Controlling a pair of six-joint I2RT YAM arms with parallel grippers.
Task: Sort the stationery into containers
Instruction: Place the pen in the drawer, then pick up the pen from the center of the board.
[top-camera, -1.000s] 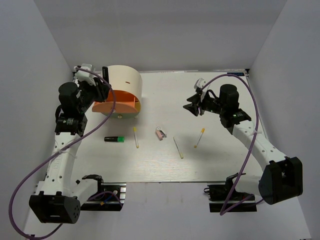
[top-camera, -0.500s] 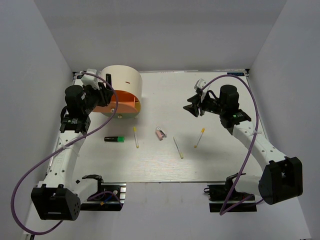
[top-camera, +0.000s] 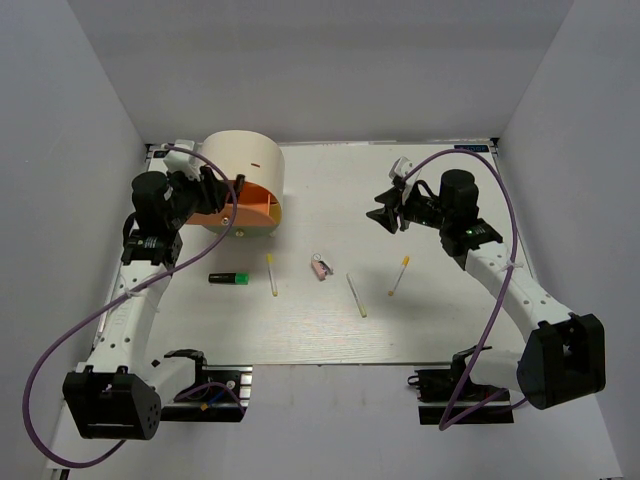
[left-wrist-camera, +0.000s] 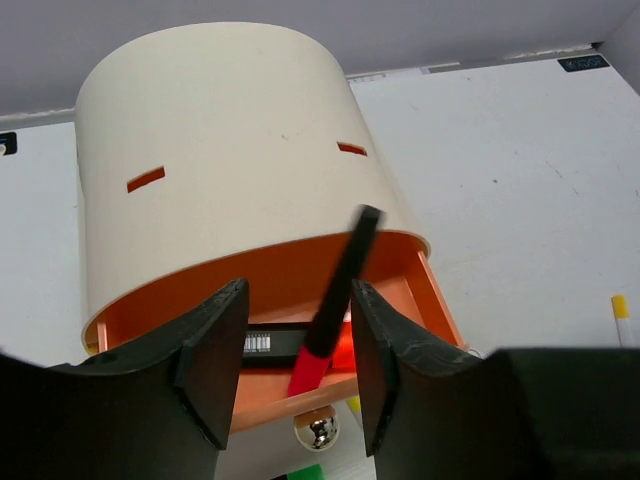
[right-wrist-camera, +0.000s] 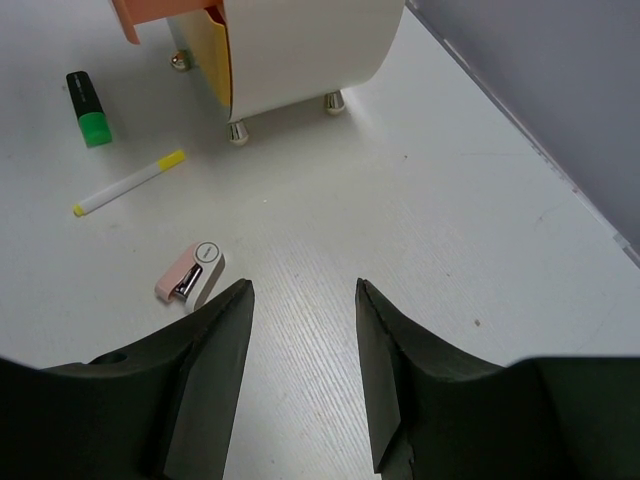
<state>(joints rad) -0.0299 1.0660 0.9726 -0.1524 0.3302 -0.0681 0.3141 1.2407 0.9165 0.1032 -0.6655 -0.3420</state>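
Note:
The cream organiser (top-camera: 250, 163) stands at the back left with its orange drawer (top-camera: 240, 212) pulled out. My left gripper (top-camera: 215, 190) hovers over that drawer, jaws open. In the left wrist view (left-wrist-camera: 300, 400) a black highlighter with a pink-red end (left-wrist-camera: 345, 270) stands tilted between the fingers without touching them, its red end down in the drawer (left-wrist-camera: 425, 290). Another black highlighter (left-wrist-camera: 270, 342) lies inside. A green-ended highlighter (top-camera: 229, 278), three pale-yellow sticks (top-camera: 272, 275) (top-camera: 356, 295) (top-camera: 399, 276) and a pinkish mini stapler lie on the table. My right gripper (top-camera: 385, 213) is open and empty.
The right wrist view shows the mini stapler, one stick (right-wrist-camera: 130, 183), the green highlighter (right-wrist-camera: 88, 108), the organiser (right-wrist-camera: 300, 50) on small metal feet and the edge of a yellow drawer (right-wrist-camera: 205, 50). Grey walls enclose the white table (top-camera: 450, 320).
My left gripper has come down over the orange drawer, which now sits further under the organiser. The right arm has not moved.

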